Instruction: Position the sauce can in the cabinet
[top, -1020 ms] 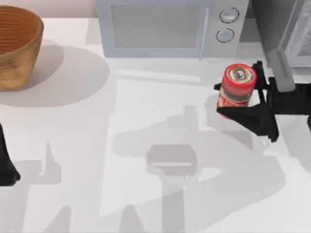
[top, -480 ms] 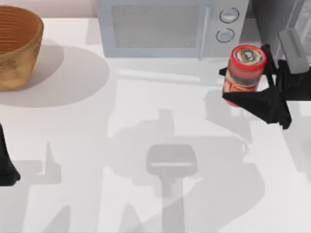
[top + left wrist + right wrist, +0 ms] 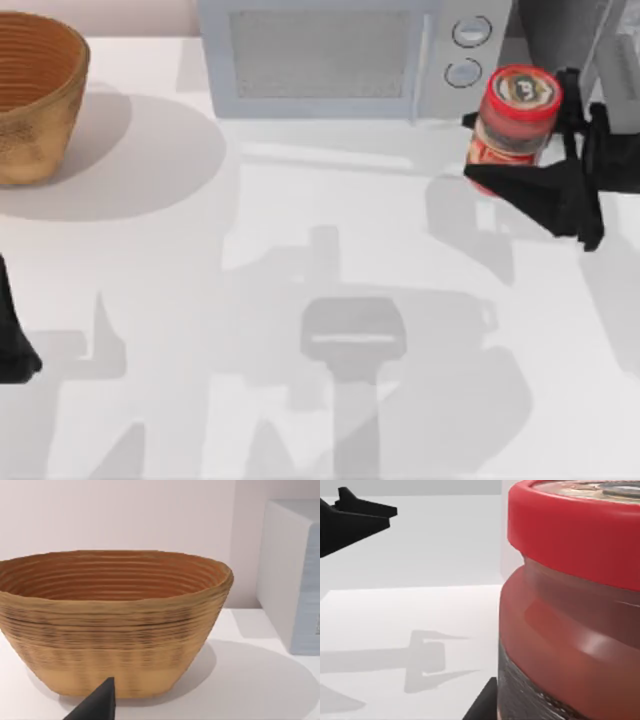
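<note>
The right gripper (image 3: pixel 535 150) holds the sauce can (image 3: pixel 513 125) near the desk's far right corner, its black fingers (image 3: pixel 545 195) closed against the can's sides, one at the near side and one at the far side as seen from above. The can is upright, with its red rim and printed lid facing the top camera, and it sits in front of the right end of the white microwave (image 3: pixel 350 55), just beside the two round knobs (image 3: pixel 468 50). The shadow (image 3: pixel 470 225) cast on the desk (image 3: pixel 300 200) lies apart from the can, toward the near edge, so the can appears lifted clear of the surface. The dark-grey cabinet (image 3: pixel 580 40) stands at the far right corner, just beyond the can and the gripper, and is only partly seen. In the right wrist view the can (image 3: pixel 570 610) looms close, red lid above a translucent red body and a dark label band. The woven basket (image 3: pixel 35 95) stands at the far left corner. The left gripper (image 3: pixel 15 345) is parked at the desk's left edge, toward the near side; whether its fingers are apart or together cannot be told.
</note>
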Tool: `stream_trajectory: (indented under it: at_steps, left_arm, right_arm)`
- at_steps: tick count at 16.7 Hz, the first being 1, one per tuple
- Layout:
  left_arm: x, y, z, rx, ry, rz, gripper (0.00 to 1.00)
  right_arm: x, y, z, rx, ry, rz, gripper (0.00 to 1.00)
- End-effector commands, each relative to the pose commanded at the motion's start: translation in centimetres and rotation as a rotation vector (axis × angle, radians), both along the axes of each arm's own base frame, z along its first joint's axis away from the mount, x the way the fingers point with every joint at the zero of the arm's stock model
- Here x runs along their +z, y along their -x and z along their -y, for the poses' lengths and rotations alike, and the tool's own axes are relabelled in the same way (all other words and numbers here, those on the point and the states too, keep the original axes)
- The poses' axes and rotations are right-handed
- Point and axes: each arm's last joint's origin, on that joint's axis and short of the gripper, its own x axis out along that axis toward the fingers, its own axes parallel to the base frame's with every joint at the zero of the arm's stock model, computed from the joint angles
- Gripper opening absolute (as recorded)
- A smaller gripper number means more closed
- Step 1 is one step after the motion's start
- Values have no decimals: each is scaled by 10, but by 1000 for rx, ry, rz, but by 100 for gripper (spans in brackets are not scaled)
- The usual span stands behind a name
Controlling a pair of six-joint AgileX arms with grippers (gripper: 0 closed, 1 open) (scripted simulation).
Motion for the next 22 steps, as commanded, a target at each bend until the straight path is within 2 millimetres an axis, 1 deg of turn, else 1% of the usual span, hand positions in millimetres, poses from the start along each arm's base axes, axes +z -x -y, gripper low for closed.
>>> stream_trajectory:
  at_steps: [2, 5, 6, 8, 10, 11, 15, 17, 20, 22]
  left_arm:
    - [0, 0, 0, 0, 0, 0, 100]
    - [0, 0, 0, 0, 0, 0, 100]
    - [0, 0, 0, 0, 0, 0, 100]
    - [0, 0, 0, 0, 0, 0, 100]
    - [0, 0, 0, 0, 0, 0, 100]
    - [0, 0, 0, 0, 0, 0, 100]
    - [0, 0, 0, 0, 0, 0, 100]
    - [0, 0, 0, 0, 0, 0, 100]
    - [0, 0, 0, 0, 0, 0, 100]
    - [0, 0, 0, 0, 0, 0, 100]
  right_arm:
    - [20, 12, 5, -93, -9, 11, 0]
    - [52, 40, 15, -256, -27, 20, 0]
    - [61, 52, 18, -312, -33, 18, 0]
    - [71, 75, 23, -408, -38, 6, 0]
    - [75, 97, 25, -483, -38, -13, 0]
    - [73, 107, 26, -521, -33, -35, 0]
    - [55, 140, 35, -699, 1, -131, 0]
    - [59, 159, 40, -793, -9, -92, 0]
    - [75, 194, 47, -941, -68, 55, 0]
    - [75, 218, 52, -1059, -104, 117, 0]
